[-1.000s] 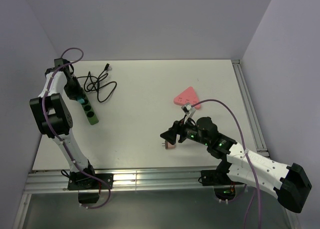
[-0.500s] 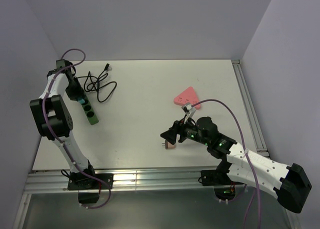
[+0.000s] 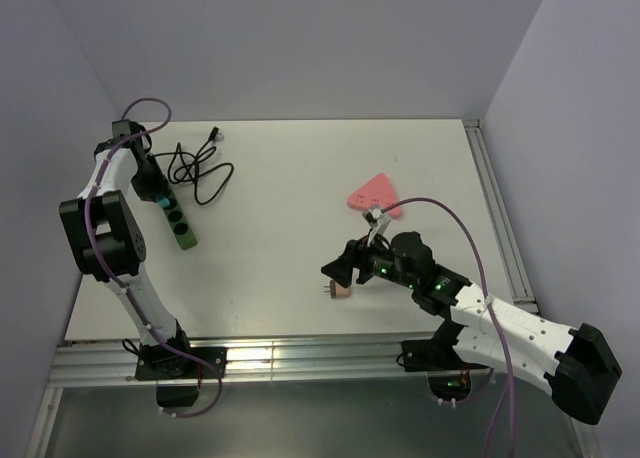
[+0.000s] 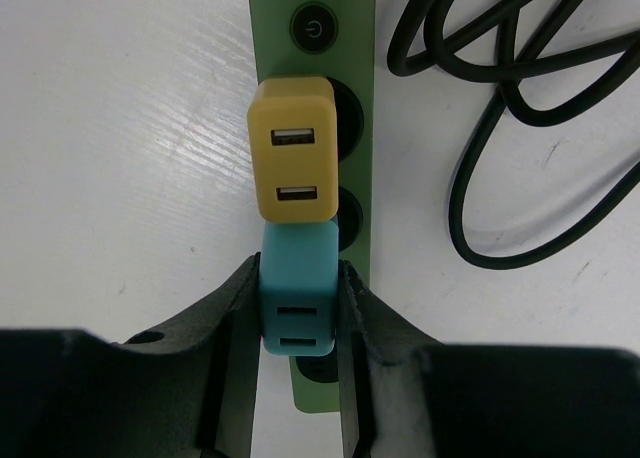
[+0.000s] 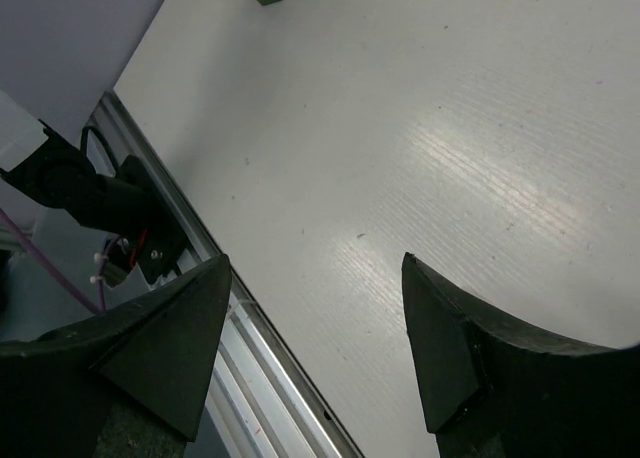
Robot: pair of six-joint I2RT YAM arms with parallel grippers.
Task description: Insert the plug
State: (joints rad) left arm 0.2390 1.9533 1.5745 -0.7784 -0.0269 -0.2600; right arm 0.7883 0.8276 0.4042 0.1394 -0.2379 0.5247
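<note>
Left gripper (image 4: pixel 297 313): clamped narrow on the blue plug (image 4: pixel 297 268), over the green power strip (image 4: pixel 358 48).
Left wrist only: blue plug touches the yellow plug (image 4: pixel 293 163); cable (image 4: pixel 452 218) to the right.
Right gripper (image 5: pixel 315 261): wide, holding nothing.
Top view only: pink plug (image 3: pixel 341 290) beside it, lower centre.
Clearance: bare tabletop (image 3: pixel 280 228) between arms.

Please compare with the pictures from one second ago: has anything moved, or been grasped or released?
Almost nothing. The left arm's elbow seems to have shifted very slightly toward the near edge. The left gripper keeps its jaws shut on the blue plug at the green power strip; the right gripper stays open, holding nothing.
</note>
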